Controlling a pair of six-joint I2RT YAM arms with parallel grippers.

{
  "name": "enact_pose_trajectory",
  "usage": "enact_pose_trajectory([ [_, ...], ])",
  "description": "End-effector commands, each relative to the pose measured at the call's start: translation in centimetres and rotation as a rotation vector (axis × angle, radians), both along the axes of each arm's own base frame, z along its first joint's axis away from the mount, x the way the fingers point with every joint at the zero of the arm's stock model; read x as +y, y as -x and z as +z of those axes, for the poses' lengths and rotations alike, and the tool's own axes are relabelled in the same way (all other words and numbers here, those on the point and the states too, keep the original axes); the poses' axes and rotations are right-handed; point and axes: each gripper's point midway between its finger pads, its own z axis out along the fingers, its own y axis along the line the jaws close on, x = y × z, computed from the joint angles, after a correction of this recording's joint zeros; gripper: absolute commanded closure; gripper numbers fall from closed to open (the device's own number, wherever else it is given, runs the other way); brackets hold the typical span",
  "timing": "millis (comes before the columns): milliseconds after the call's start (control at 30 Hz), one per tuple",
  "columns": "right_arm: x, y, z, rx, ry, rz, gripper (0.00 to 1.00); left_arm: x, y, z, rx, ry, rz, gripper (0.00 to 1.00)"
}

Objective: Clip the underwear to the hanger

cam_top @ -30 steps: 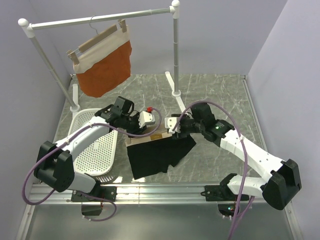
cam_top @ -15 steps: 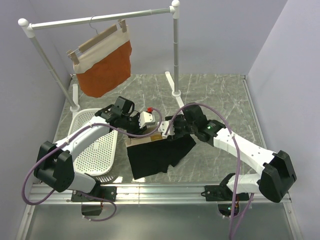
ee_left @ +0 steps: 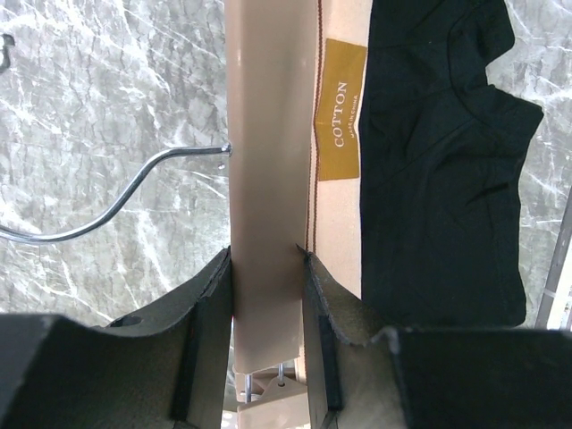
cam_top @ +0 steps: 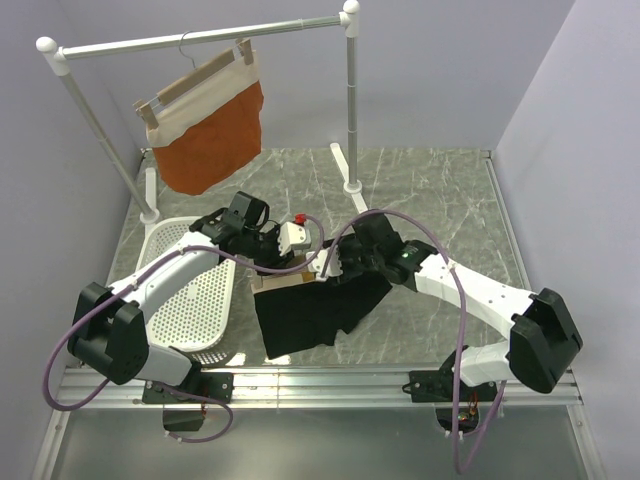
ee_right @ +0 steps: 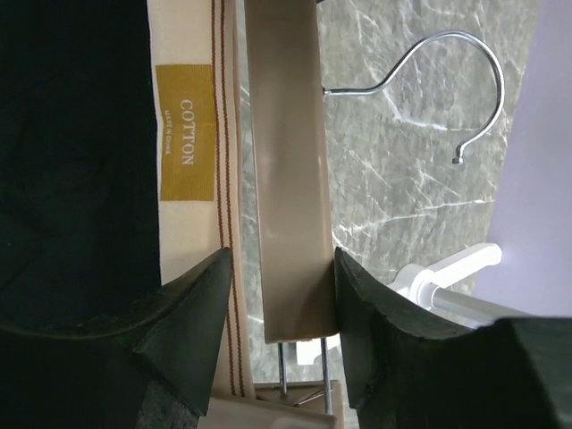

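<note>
The left tool [ee_left: 265, 261] is pinched on the wooden bar of the hanger [ee_left: 268, 125], one finger pressed against each long edge. It sits exactly where it was a second ago. The right tool [ee_right: 281, 264] straddles the same bar further along. Its fingers are spread: one touches the bar's edge, while the other stands just off it with a sliver of fabric showing between. They have drawn in only a touch over the last second.

In the overhead view the right arm has drawn inward, lowering its tool at the bar close to the left one, and its elbow now sits nearer the middle of the surface [cam_top: 440, 200].

The hanger is held up off the surface, its wire hook [ee_left: 192, 151] pointing away from the underwear [ee_left: 438, 179]. The beige waistband [ee_left: 338, 232] runs alongside the bar, and a mustard "COTTON" label [ee_right: 186, 131] faces up. The black legs spread toward the near edge — unmoved since the earlier frames.

Further out nothing has shifted: the white perforated basket [cam_top: 205, 295] is on the left, and the rust-orange garment [cam_top: 210, 135] hangs from the rail [cam_top: 200, 38].
</note>
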Motion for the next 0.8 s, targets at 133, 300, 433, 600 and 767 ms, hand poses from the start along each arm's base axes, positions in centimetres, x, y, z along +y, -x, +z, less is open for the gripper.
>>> enact_pose_trajectory([
  [133, 1.1, -1.7, 0.8, -0.058, 0.034, -0.023, 0.67, -1.2, -0.3, 3.2, -0.05, 0.075, -0.024, 1.0],
  [300, 0.9, -2.4, 1.0, -0.076, 0.032, -0.063, 1.0, -1.3, -0.3, 3.5, -0.03, 0.088, 0.007, 1.0],
  [433, 0.7, -2.2, 1.9, -0.111, -0.005, -0.065, 1.0, -1.4, 0.1, 3.7, -0.004, 0.103, 0.018, 0.99],
  [600, 0.4, -2.5, 2.9, -0.158, -0.049, -0.093, 1.0, -1.5, -1.0, 5.4, 0.007, 0.17, 0.135, 0.52],
  [767, -0.3, -2.5, 3.6, -0.191, -0.091, -0.107, 1.0, -1.2, -2.0, 9.6, 0.072, 0.307, 0.235, 0.35],
])
